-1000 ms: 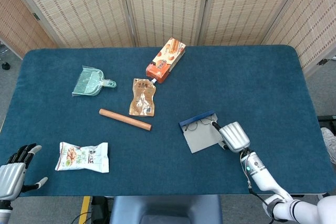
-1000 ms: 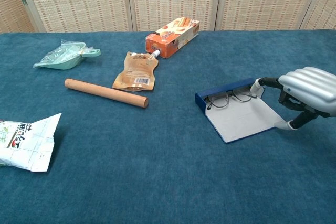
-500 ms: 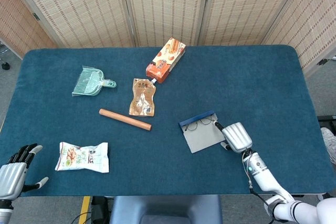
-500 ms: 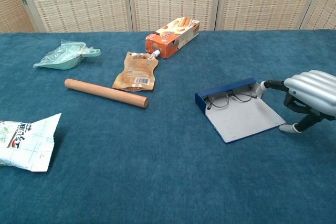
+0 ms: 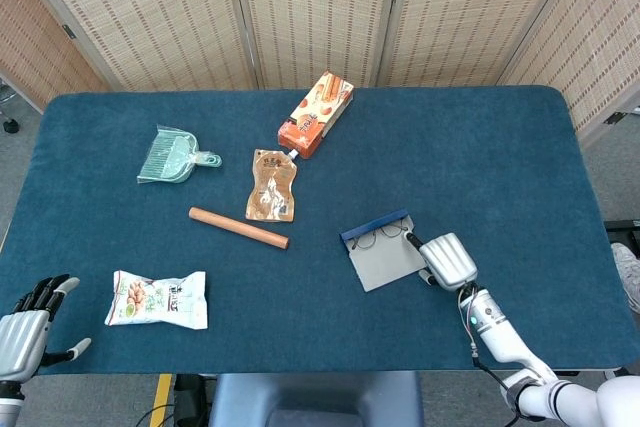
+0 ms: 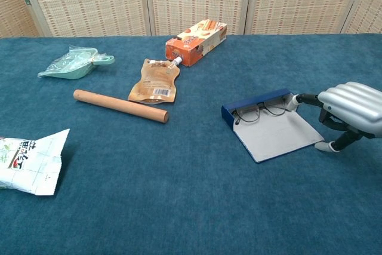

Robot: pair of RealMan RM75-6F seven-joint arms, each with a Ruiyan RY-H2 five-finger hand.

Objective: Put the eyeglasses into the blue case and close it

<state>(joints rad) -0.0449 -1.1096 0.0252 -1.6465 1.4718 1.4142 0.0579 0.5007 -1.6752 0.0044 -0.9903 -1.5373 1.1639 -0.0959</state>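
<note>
**Eyeglasses in the tray, lid flap yet to close**

Eyeglasses (image 6: 261, 110) lie inside the blue case (image 6: 270, 125), tucked along its raised blue back wall, w/ the grey lid flap lying flat on the cloth toward the robot. Case sits right of centre on the table (image 5: 500, 167), well apart from the wooden rod (image 5: 238, 227) and the brown pouch (image 5: 271, 186).

Right hand (image 6: 349, 108) is at the case's right end: fingers curled in, one fingertip reaching to the far right corner of the case, thumb down near the flap's right edge. Nothing looks gripped; whether the fingertip actually touches the case I can't tell. Left hand (image 5: 28, 326) is idle at the near left table edge, fingers apart, holding nothing.

Judgement: placing looks done, closing is the step in hand. To do it well:
- Get thumb or fingertip under the flap's free edge, not on top.
- Swing flap up and over toward the back wall, slow, so the case doesn't skate on the cloth.
- Check temples sit below the wall before pressing shut; else lid may pinch the frame.
- Left hand is too far off to steady the case.
</note>
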